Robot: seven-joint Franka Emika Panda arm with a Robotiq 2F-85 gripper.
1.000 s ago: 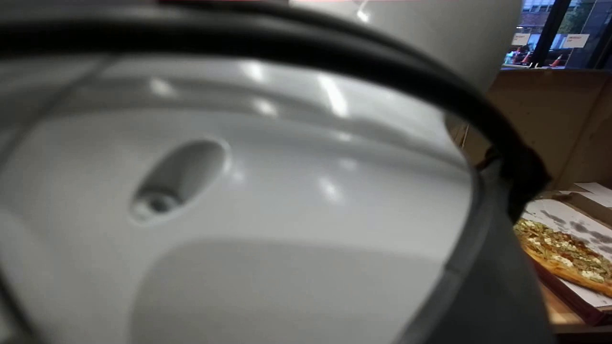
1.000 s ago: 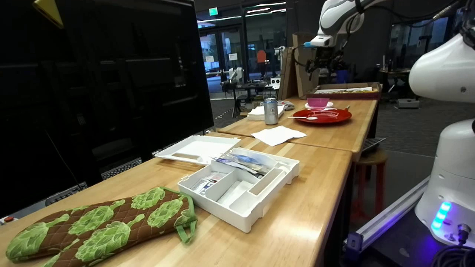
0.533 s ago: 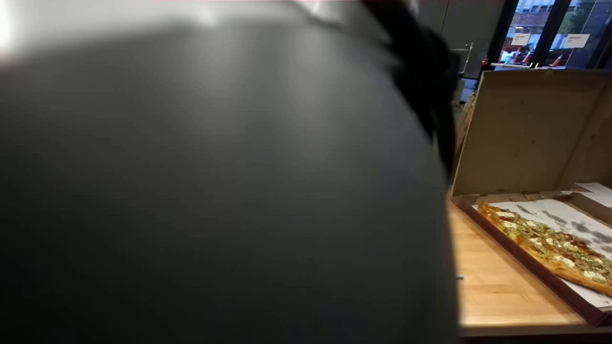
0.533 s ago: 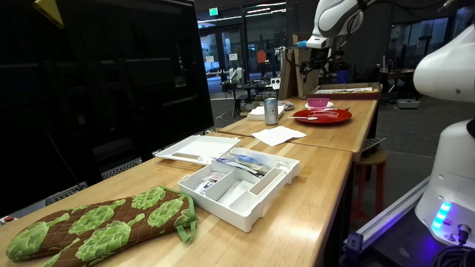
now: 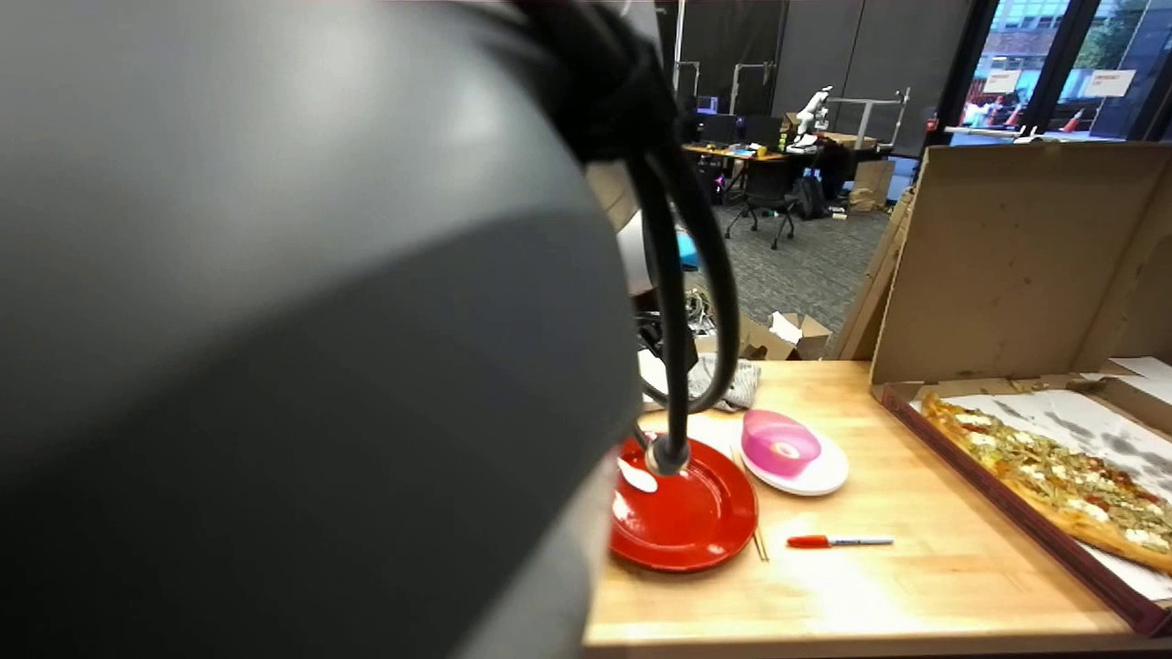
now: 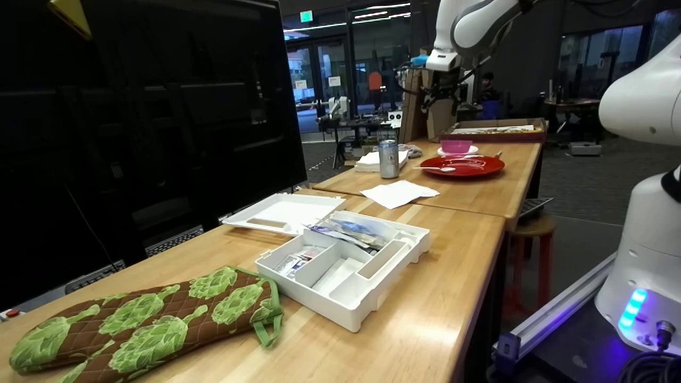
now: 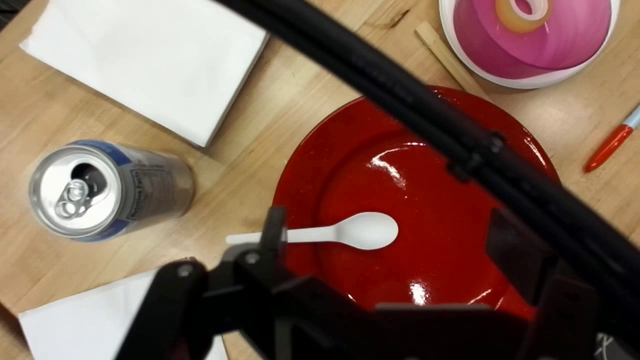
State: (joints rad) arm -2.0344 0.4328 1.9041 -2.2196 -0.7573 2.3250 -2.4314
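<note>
My gripper (image 7: pixel 390 240) is open, its fingers wide apart with nothing held between them. In the wrist view it hangs over a glossy red plate (image 7: pixel 440 255). A white spoon (image 7: pixel 367 230) lies on that plate, its handle sticking out past the rim and passing behind a finger. An opened silver can (image 7: pixel 157 185) stands to one side. In an exterior view the gripper (image 6: pixel 440 101) is high above the table, over the red plate (image 6: pixel 473 167). A pink bowl (image 7: pixel 545 55) on a white plate and wooden chopsticks (image 7: pixel 442 55) are close by.
A red marker (image 5: pixel 838 542) lies near an open pizza box (image 5: pixel 1016 265) holding pizza (image 5: pixel 1053 467). White napkins (image 7: pixel 145 60), a compartment box (image 6: pixel 340 308) and a patterned oven mitt (image 6: pixel 154 319) share the tables. A black cable (image 7: pixel 400 90) crosses the wrist view.
The arm has swung leftward in both exterior views, carrying the open gripper with it. The red plate, pink bowl and marker, hidden before, now show beside the arm.
</note>
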